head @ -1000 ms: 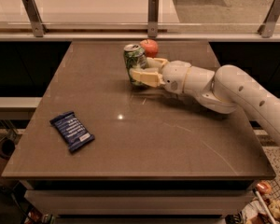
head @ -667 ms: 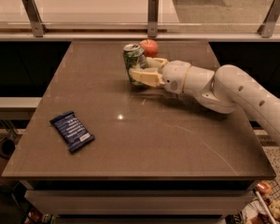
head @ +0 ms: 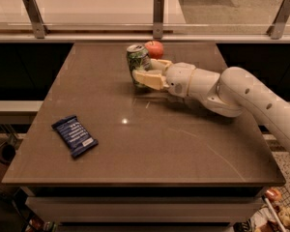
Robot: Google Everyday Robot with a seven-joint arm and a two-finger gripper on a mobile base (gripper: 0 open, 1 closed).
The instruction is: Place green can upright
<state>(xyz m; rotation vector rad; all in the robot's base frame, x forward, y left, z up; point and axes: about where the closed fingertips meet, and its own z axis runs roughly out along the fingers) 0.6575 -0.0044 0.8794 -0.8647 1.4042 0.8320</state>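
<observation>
Standing near the far edge of the brown table (head: 135, 168), the green can (head: 137, 62) is seen as a small cylinder, green with pale markings and a silver top rim. Its long axis is close to vertical, top end up, with a slight lean. It is flanked low on its body by the two tan fingers of the gripper (head: 144, 71), which is extended in from the right. A red apple (head: 154, 49) is located just behind the can. A slight leftward shift of can and gripper is recorded against the frame of a second before.
</observation>
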